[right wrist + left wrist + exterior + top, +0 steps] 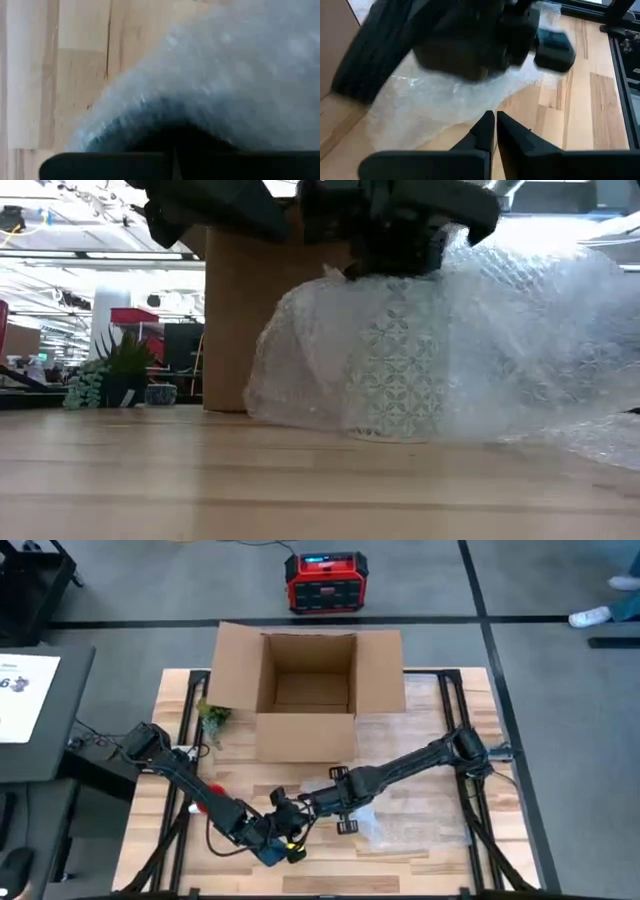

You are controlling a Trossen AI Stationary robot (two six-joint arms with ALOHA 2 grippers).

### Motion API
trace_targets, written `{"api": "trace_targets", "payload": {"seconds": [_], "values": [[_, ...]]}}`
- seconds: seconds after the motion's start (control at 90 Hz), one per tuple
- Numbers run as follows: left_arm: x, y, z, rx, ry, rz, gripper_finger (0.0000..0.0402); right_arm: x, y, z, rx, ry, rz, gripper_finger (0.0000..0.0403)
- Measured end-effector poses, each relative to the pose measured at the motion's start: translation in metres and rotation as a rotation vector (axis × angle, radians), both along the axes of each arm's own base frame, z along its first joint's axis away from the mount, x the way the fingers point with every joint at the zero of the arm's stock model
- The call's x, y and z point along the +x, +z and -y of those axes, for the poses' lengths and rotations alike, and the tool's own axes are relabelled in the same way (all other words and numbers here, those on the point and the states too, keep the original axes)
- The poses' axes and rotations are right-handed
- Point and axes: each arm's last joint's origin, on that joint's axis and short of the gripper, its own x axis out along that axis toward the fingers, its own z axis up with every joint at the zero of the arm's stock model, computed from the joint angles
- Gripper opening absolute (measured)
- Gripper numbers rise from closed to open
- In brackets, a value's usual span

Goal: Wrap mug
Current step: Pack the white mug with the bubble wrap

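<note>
Left tool (495, 131): fingers pressed together, empty, near the table's (420, 860) front edge.
Mug (395, 365): upright on the table, under bubble wrap (520, 350), in front of the cardboard box (305, 690).
Right tool (395, 240): over the mug, touching the wrap; finger state hidden.

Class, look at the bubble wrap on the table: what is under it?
Under the bubble wrap stands a patterned mug, upright on the table. Its rim is hidden by the right gripper.
</note>
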Motion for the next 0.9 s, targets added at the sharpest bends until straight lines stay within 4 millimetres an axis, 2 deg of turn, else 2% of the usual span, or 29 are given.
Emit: {"api": "trace_targets", "payload": {"seconds": [0.1,0.156,0.222,0.344,0.433,0.567,0.678,0.767,0.9], "values": [[0.001,0.001,0.000,-0.005,0.004,0.009,0.0000,-0.014,0.047,0.002,0.031,-0.020,0.129,0.0000],[0.002,0.001,-0.001,-0.003,0.007,0.006,0.0000,-0.023,0.066,0.004,0.039,-0.034,0.177,0.0000],[0.003,0.000,-0.003,-0.005,0.013,0.005,0.0000,-0.033,0.082,0.002,0.064,-0.051,0.216,0.0000],[0.006,-0.004,-0.009,-0.017,0.030,-0.029,0.0000,-0.052,0.097,-0.002,0.087,-0.089,0.197,0.0000],[0.006,-0.007,-0.015,-0.025,0.058,-0.063,0.0000,-0.062,0.090,-0.005,0.094,-0.103,0.119,0.0000],[0.006,-0.011,-0.023,-0.020,0.083,-0.110,0.0000,-0.062,0.053,-0.011,0.083,-0.093,-0.003,0.0000],[0.009,-0.016,-0.030,-0.019,0.104,-0.138,0.0000,-0.061,0.035,-0.011,0.091,-0.093,-0.013,0.0000],[0.013,-0.020,-0.034,-0.002,0.100,-0.156,0.0000,-0.055,0.025,-0.009,0.118,-0.094,0.041,0.0000],[0.024,-0.032,-0.038,0.016,0.087,-0.176,0.0000,-0.052,0.024,-0.007,0.128,-0.097,0.069,0.0000]]}}
